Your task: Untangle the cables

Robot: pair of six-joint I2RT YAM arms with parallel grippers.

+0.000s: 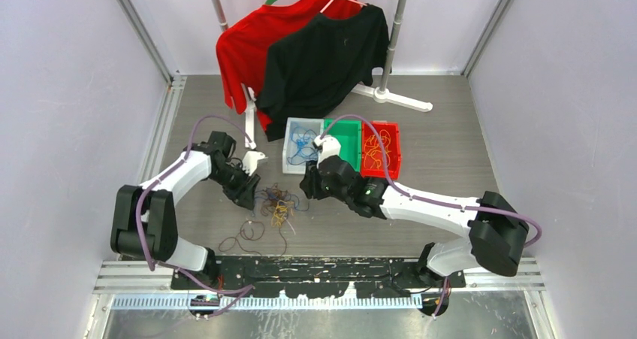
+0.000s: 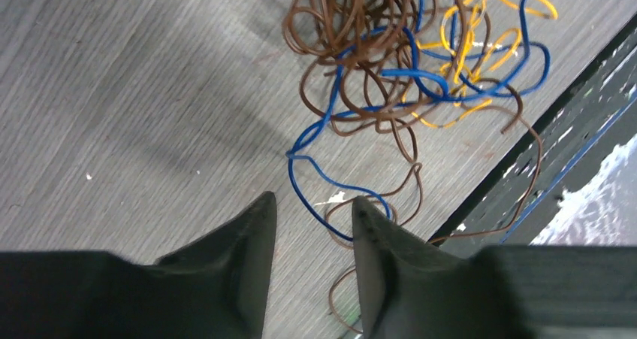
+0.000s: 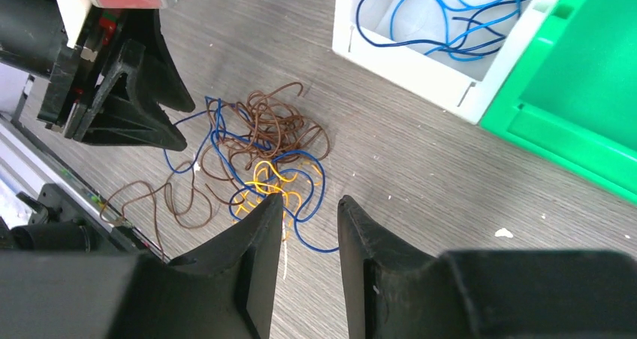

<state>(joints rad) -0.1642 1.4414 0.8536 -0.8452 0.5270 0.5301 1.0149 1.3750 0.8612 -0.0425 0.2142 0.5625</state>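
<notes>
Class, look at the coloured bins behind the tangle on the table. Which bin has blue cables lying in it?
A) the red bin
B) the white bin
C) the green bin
B: in the right wrist view the white bin has loops of blue cables lying inside it, while the part of the green bin seen beside it is bare.

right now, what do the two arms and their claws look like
The left arm and right arm match: white links between chunky black joints, with a lilac hose looping along each. The left claw and right claw each have two matte black wedge fingers tapering to narrow tips.
</notes>
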